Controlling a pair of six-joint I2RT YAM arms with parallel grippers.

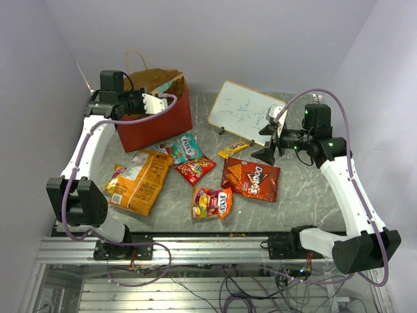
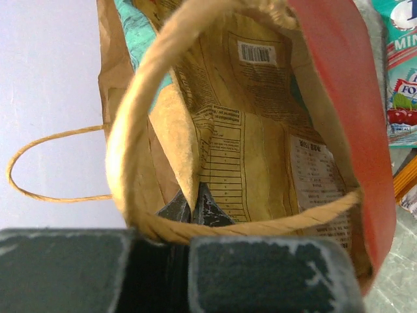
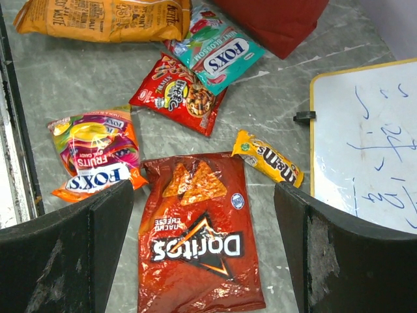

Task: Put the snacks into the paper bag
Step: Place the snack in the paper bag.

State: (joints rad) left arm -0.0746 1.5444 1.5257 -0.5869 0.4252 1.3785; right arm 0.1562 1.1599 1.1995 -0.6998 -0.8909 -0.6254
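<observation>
- The paper bag (image 1: 155, 127) stands upright at the far left of the surface (image 1: 306, 195). It is red outside and brown kraft inside, with twisted tan loop handles.
- A tan chip bag (image 2: 260, 156) already sits inside it, its back panel with a barcode and nutrition table facing the left wrist camera.
- The left end effector (image 2: 195, 210) is in the bag's open mouth with its fingers fully closed. The near handle (image 2: 130, 130) lies across them, but I cannot tell whether it or the paper is pinched.
- The remaining snacks lie loose on the surface between the two arms, in front of and to the right of the bag.
- The right end effector (image 3: 203, 215) hovers with its jaws spread wide and holds nothing. The dark red Doritos bag (image 3: 199, 241) lies flat directly beneath the gap.
- The Doritos bag reads "Nacho Cheese".
- Just beside it is a yellow M&M's pack (image 3: 267, 158).
- To its other side is a crumpled Fox's "Fruits" pack (image 3: 94, 156).
- Farther on, a teal Fox's pack (image 3: 218, 55) overlaps a bright red packet (image 3: 176, 94) whose print is too small to read.
- Beyond them is an orange chip bag (image 3: 104, 19) marked "Kettle".
- A whiteboard (image 3: 365, 143) near the M&M's pack carries illegible blue scrawl.
</observation>
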